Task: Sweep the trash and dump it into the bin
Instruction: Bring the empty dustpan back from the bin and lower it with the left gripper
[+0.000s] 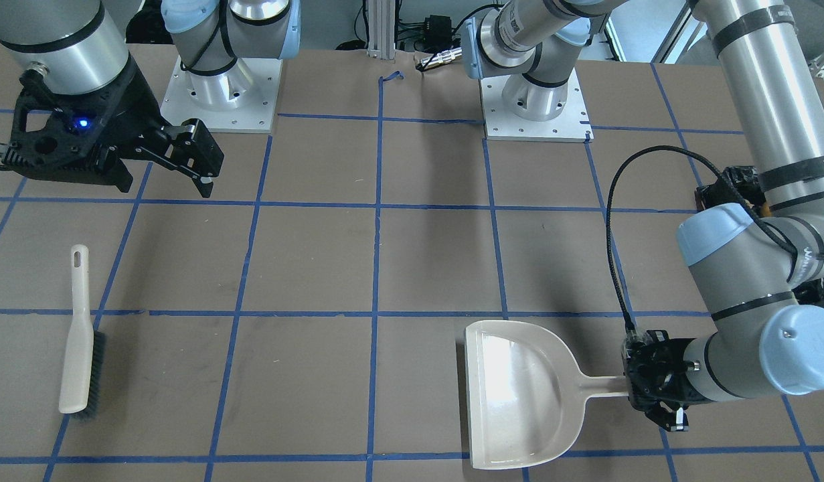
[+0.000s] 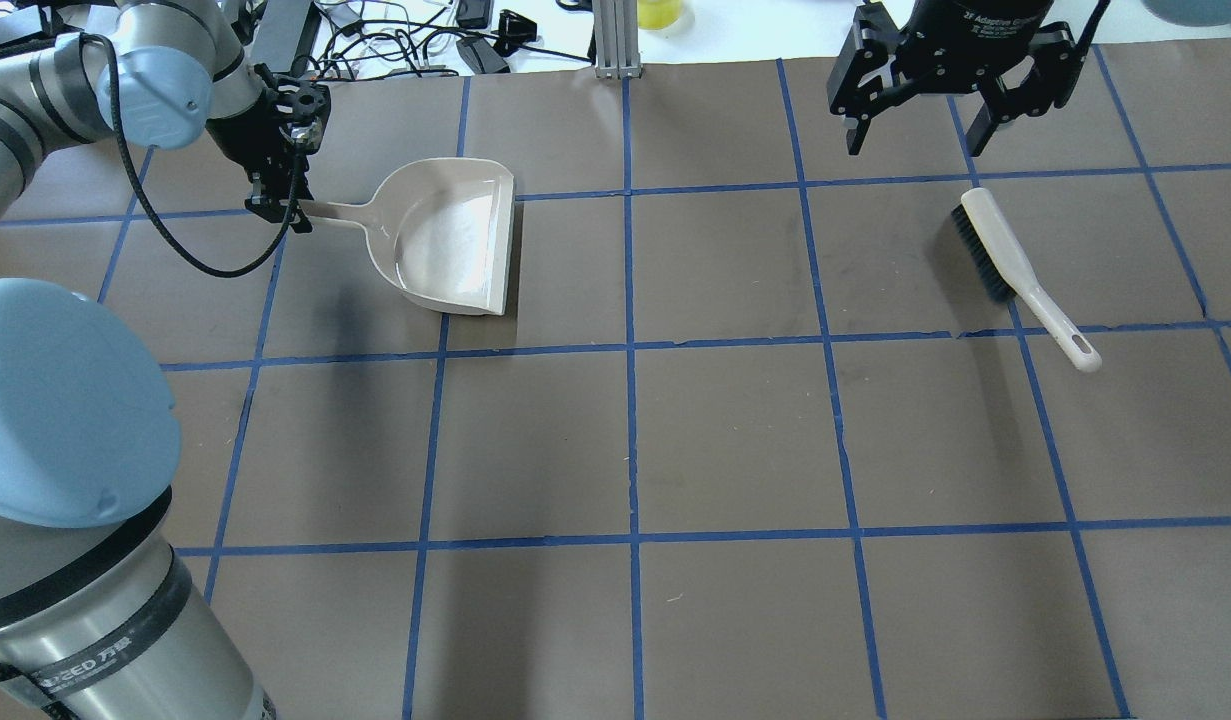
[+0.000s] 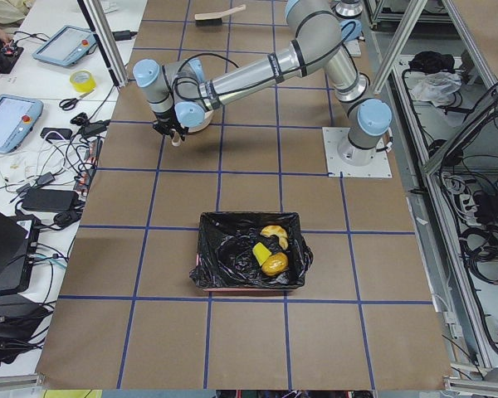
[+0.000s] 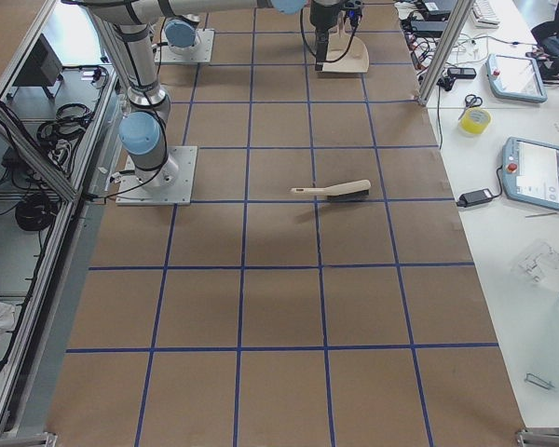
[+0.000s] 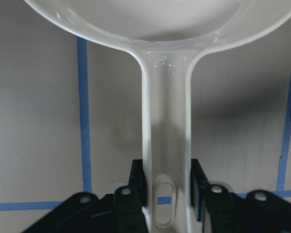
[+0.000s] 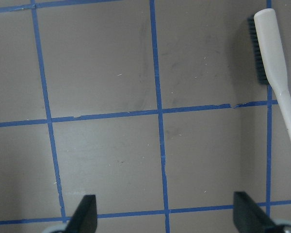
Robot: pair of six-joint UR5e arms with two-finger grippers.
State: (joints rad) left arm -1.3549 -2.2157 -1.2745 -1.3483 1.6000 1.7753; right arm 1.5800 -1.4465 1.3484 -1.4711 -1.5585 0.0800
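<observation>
The trash lies in the bin [image 3: 212,249], a box lined with black plastic: two golden-brown lumps and a yellow sponge block [image 3: 260,251]. My left gripper [image 1: 652,391] [image 2: 280,205] [image 5: 167,189] is shut on the handle of the beige dustpan [image 1: 519,395] [image 2: 455,235] [image 5: 165,121], which is held just above the table with nothing in it. My right gripper [image 2: 915,145] [image 6: 167,213] is open and empty, hovering above the table beside the hand brush [image 2: 1015,265] [image 1: 80,335] [image 6: 276,73].
The brush lies on its side on the brown table, its handle toward the robot. The bin stands far off the left end of the arms' area. Side benches [image 4: 522,140] hold tablets, tape and cables. Blue tape lines grid the table.
</observation>
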